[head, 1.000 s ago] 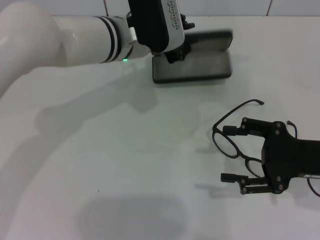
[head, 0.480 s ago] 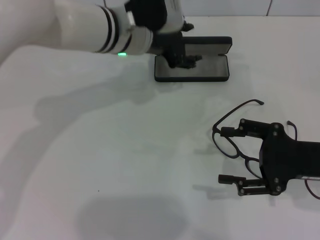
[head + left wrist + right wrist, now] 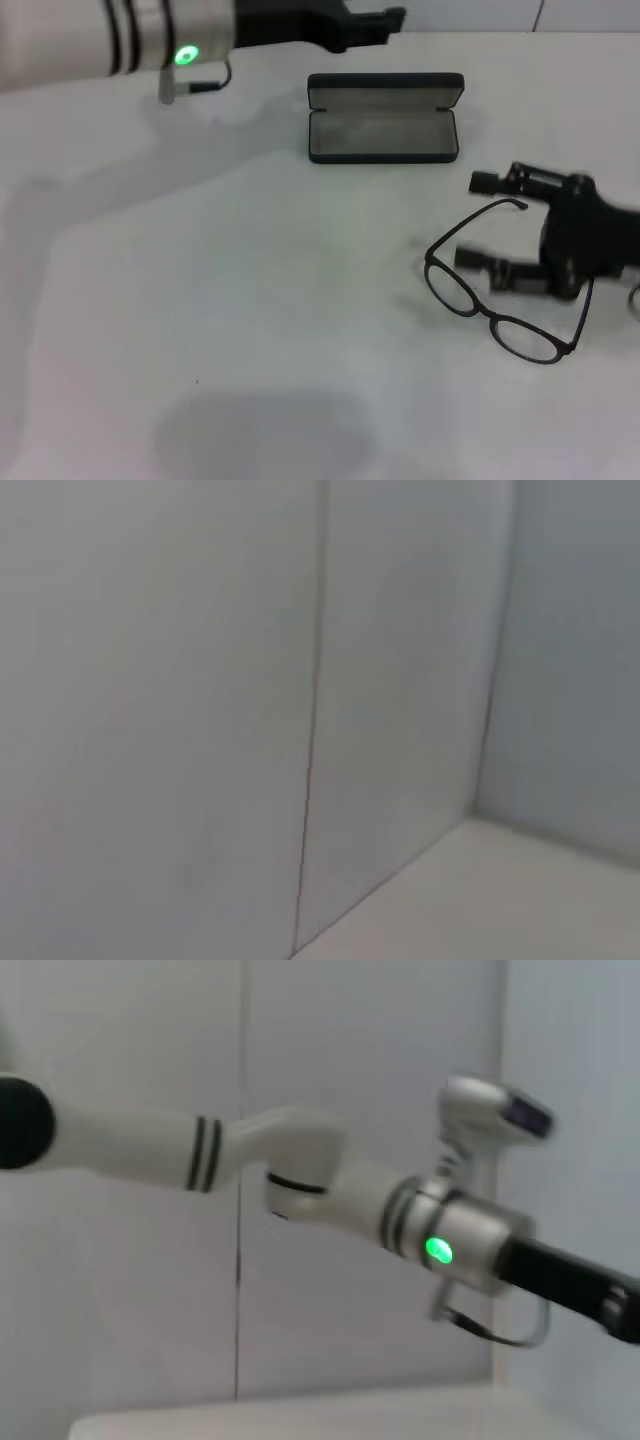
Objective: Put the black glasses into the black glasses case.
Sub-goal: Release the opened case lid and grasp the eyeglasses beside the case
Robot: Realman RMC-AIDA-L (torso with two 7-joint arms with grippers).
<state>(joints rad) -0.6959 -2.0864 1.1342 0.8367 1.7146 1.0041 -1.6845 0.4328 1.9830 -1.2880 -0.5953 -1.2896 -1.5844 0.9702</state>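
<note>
The black glasses case (image 3: 383,140) lies open at the back of the table, grey lining up, lid (image 3: 385,89) raised behind it. Nearer and to the right, the black glasses (image 3: 492,313) rest on the table, lenses toward me and temple arms (image 3: 478,217) pointing back. My right gripper (image 3: 466,219) is open over the glasses' right side, well above them and not touching them. My left gripper (image 3: 365,22) is raised at the back left of the case, apart from it. The right wrist view shows only the left arm (image 3: 300,1165), with its green light (image 3: 437,1250).
A tiled wall (image 3: 470,14) runs along the table's far edge. The white tabletop (image 3: 250,300) stretches in front of and left of the case. The left wrist view shows only wall (image 3: 200,680) and a table corner (image 3: 480,900).
The left gripper has lifted out of the case. The right gripper has moved toward the far side, from the glasses' near lens to over a temple arm.
</note>
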